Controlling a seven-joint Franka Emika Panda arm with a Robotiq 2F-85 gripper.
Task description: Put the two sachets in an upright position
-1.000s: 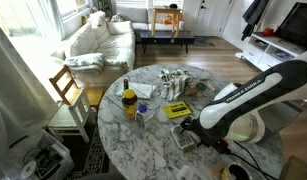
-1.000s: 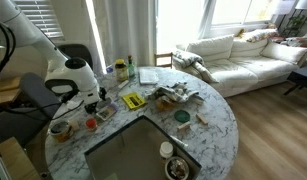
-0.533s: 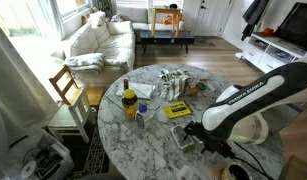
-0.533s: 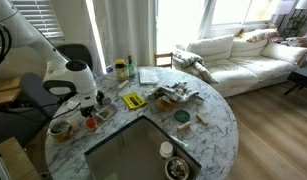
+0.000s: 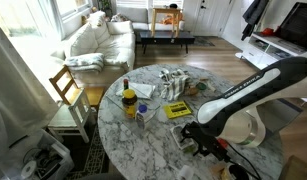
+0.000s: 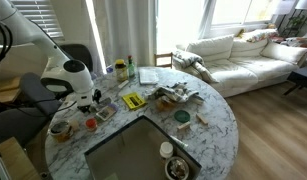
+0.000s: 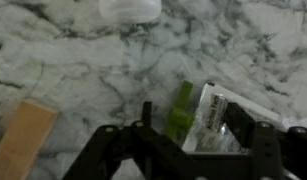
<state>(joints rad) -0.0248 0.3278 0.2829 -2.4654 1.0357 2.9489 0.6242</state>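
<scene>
Two sachets [image 5: 183,139] lie on marble surface [image 5: 133,148], near yellow pack [image 5: 176,110]. Fingers [image 7: 263,140] spread wide, holding nothing, low over sachets; wrist view shows pale packet [image 7: 213,115] between them.

Hand [image 5: 205,143] sits slightly farther from the yellow pack [image 5: 177,110] than a second ago, nearer the surface [image 5: 133,146] edge; forearm [image 5: 255,88] is back up after dipping half a second ago; in the other exterior view the hand drifts slightly left in frame.
</scene>
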